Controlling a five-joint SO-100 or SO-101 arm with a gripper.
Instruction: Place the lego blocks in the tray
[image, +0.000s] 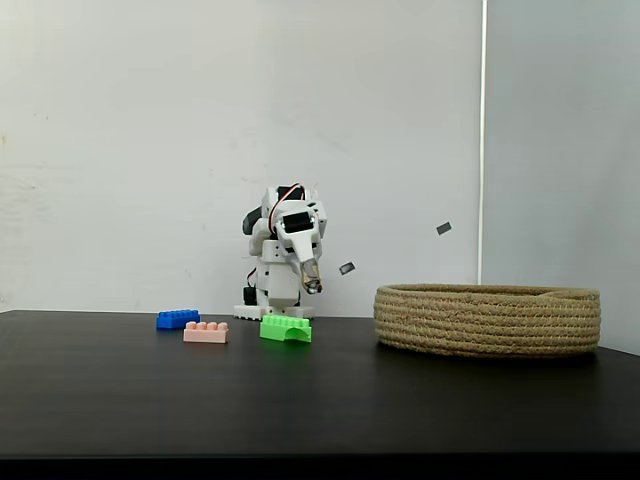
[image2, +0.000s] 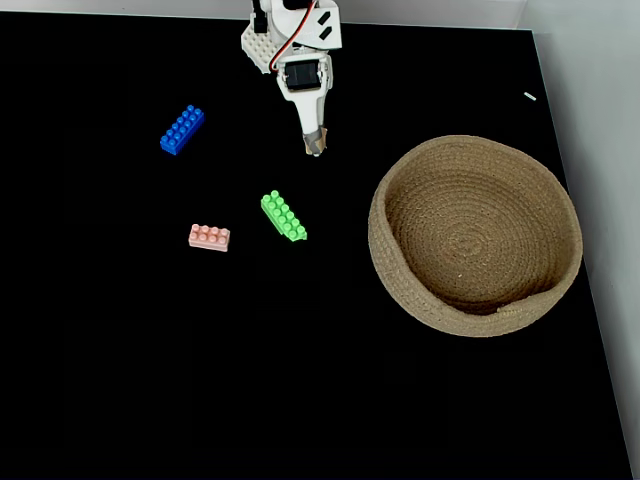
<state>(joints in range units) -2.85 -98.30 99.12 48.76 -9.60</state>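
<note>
My gripper (image2: 314, 143), jaws together on nothing, hangs folded near the arm's base above the black table (image2: 120, 380); beyond it the green brick (image2: 284, 216), pink brick (image2: 209, 237) and blue brick (image2: 182, 129) lie apart, ungathered, the rope basket (image2: 400, 290) bare, awaiting them.

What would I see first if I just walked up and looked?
Probably the three bright bricks on the black table: a blue one, a pink one and a green one, lying apart from each other. Next, the big round rope basket to their right in the top-down fixed view, with nothing inside. At the table's far edge sits the white arm, its gripper pointing toward the bricks.
</note>
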